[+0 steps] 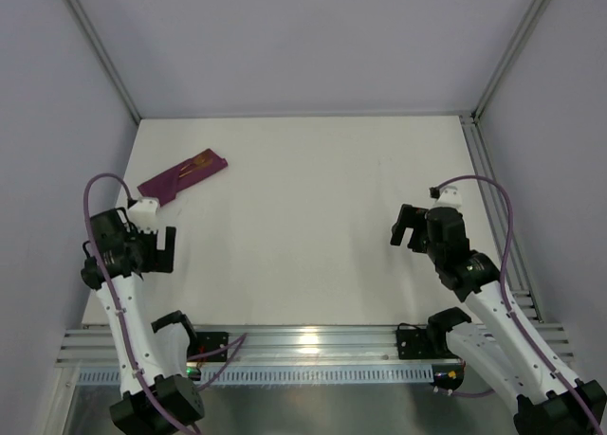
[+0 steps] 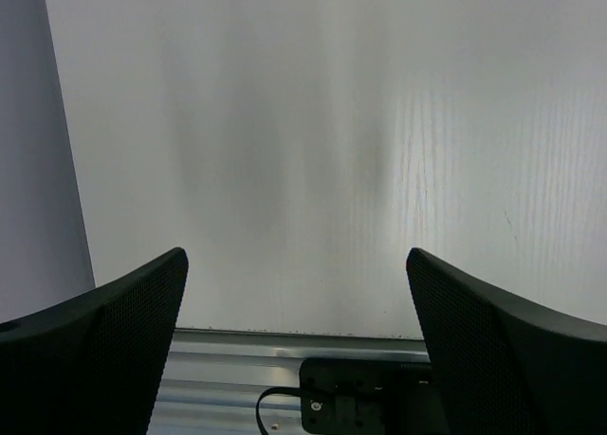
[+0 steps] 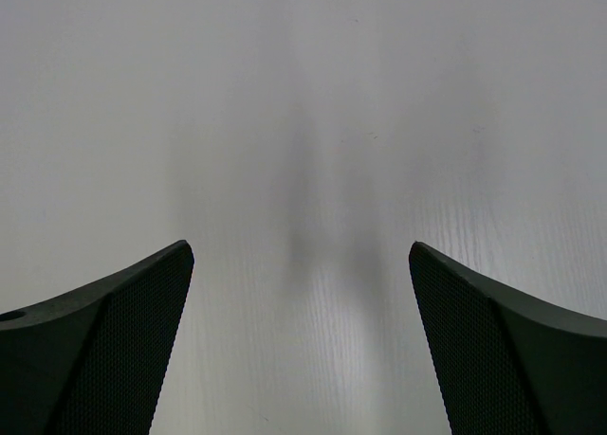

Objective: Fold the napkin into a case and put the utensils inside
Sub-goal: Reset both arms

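The napkin lies folded as a narrow plum-purple case (image 1: 180, 177) at the far left of the white table (image 1: 313, 217). Copper-brown utensils (image 1: 198, 162) stick out of its upper right end; I cannot tell fork from knife. My left gripper (image 1: 159, 249) is open and empty, low on the left side, below the case and apart from it. In the left wrist view it (image 2: 296, 293) shows only bare table and the front rail. My right gripper (image 1: 408, 228) is open and empty at the right side. Its wrist view (image 3: 300, 293) shows only bare table.
Grey walls and metal frame posts bound the table at back and sides. An aluminium rail (image 1: 313, 345) with the arm bases runs along the near edge; it shows in the left wrist view (image 2: 247, 378) with a black mount (image 2: 360, 397).
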Controlling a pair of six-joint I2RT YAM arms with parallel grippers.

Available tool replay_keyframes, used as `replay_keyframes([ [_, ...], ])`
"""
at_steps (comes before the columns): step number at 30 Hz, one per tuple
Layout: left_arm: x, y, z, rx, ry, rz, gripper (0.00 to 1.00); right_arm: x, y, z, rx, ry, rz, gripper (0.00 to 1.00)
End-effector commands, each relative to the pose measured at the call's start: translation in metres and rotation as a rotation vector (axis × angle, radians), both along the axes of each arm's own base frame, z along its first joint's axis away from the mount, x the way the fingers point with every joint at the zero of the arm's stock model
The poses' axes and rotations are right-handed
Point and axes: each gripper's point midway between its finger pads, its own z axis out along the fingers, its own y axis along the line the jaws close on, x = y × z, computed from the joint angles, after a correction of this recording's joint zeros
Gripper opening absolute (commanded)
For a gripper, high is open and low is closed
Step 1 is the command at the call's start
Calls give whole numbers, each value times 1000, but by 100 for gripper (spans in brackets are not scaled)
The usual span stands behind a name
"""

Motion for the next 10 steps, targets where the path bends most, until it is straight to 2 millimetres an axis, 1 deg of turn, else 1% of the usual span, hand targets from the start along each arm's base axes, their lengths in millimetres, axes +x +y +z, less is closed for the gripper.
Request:
replay_keyframes([
  [1,-23,-17,-9,-15,34,-78,99,7,-6,5,10,-53,-54,99],
  [3,-26,-20,-16,-11,28,-89,99,6,-5,5,20,-70,-46,99],
  [5,-25,-19,-10,11,-18,-71,99,6,-6,12,37,-103,-58,99],
  [8,-25,-16,-3,35,-55,-50,99,5,-15,14,58,-126,-135,99],
  [10,-25,-12,-4,48,-59,-26,99,5,-11,17,70,-138,-112,99],
])
